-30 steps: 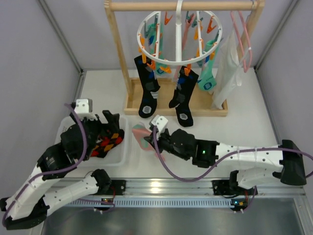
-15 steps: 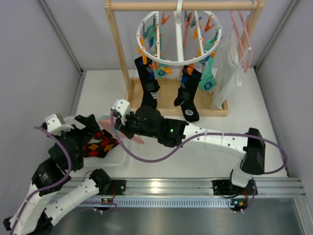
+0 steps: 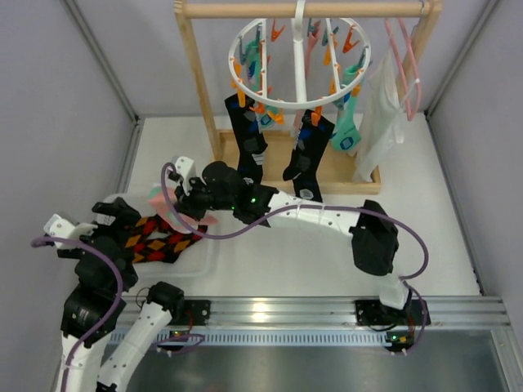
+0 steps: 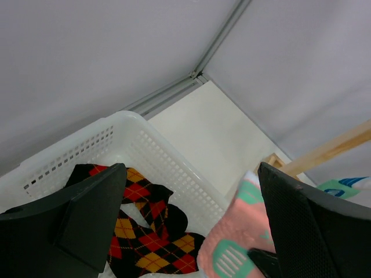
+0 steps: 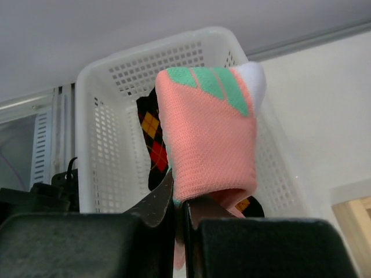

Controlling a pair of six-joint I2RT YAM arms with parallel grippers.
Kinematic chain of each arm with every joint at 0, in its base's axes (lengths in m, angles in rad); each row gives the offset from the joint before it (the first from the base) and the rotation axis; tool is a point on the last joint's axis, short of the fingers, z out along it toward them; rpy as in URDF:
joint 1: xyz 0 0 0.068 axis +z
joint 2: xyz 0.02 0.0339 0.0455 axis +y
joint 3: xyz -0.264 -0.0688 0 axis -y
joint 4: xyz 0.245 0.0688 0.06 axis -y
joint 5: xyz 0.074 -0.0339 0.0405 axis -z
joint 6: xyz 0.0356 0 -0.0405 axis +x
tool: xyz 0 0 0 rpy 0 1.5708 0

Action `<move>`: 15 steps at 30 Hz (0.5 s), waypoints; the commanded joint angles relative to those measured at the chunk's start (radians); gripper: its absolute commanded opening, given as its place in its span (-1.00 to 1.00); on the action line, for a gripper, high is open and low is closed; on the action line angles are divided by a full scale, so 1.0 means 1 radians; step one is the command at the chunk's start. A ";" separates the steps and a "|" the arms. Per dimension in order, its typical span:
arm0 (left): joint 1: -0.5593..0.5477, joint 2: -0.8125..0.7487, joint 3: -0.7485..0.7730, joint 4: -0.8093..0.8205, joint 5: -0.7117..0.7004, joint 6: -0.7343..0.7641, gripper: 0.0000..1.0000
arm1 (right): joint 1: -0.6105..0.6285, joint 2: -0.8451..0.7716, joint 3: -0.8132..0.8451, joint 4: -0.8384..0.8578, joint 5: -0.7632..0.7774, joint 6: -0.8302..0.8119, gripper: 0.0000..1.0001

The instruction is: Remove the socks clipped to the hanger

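My right gripper point(image 3: 185, 204) is shut on a salmon-pink sock point(image 3: 158, 199) with mint stripes and holds it over the far right part of the white basket point(image 3: 202, 260). In the right wrist view the sock point(image 5: 208, 133) folds out of the closed gripper point(image 5: 185, 209) above the basket point(image 5: 104, 133). My left gripper point(image 3: 108, 230) is open and empty over the basket's left side; its view shows the pink sock point(image 4: 235, 240) by its right finger. The white ring hanger point(image 3: 298, 104) holds two black socks point(image 3: 248, 140), two teal ones and a pink one.
A black, red and yellow argyle sock point(image 3: 159, 241) lies in the basket. The hanger hangs from a wooden rack frame point(image 3: 200, 90) at the back. A white cloth garment point(image 3: 380, 114) and a pink wire hanger point(image 3: 404, 57) hang at its right end.
My right arm has swung left, carrying the pink sock from the table's middle to above the basket. My left arm has drawn back to the left and nearer, still open.
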 commanded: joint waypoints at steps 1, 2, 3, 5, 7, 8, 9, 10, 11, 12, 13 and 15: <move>0.020 -0.053 -0.011 0.030 -0.016 -0.036 0.96 | -0.040 0.048 0.030 0.135 -0.070 0.088 -0.99; 0.023 -0.059 -0.013 0.031 -0.018 -0.038 0.97 | -0.043 0.054 0.028 0.156 -0.074 0.106 -0.88; 0.023 -0.064 -0.014 0.031 -0.015 -0.038 0.97 | -0.044 0.065 0.030 0.161 -0.082 0.109 -0.82; 0.021 -0.053 -0.013 0.031 -0.010 -0.033 0.97 | -0.044 0.074 0.039 0.166 -0.104 0.120 -0.59; 0.023 -0.040 -0.010 0.031 -0.004 -0.032 0.97 | -0.043 0.085 0.057 0.152 -0.110 0.123 -0.35; 0.023 -0.035 -0.008 0.031 -0.001 -0.032 0.97 | -0.044 0.085 0.060 0.149 -0.108 0.126 0.11; 0.023 -0.035 -0.008 0.031 0.003 -0.032 0.97 | -0.044 0.074 0.054 0.146 -0.104 0.128 0.34; 0.024 -0.033 -0.008 0.031 0.010 -0.030 0.97 | -0.044 0.065 0.045 0.146 -0.092 0.126 0.46; 0.024 -0.033 -0.010 0.031 0.013 -0.030 0.97 | -0.044 0.053 0.034 0.146 -0.081 0.123 0.63; 0.024 -0.027 -0.011 0.034 0.019 -0.027 0.97 | -0.043 0.021 0.002 0.147 -0.070 0.119 0.65; 0.024 -0.020 -0.011 0.045 0.045 -0.013 0.97 | -0.046 0.001 -0.018 0.147 -0.047 0.111 0.67; 0.026 0.011 -0.019 0.074 0.098 0.020 0.97 | -0.046 -0.085 -0.109 0.150 -0.015 0.100 0.68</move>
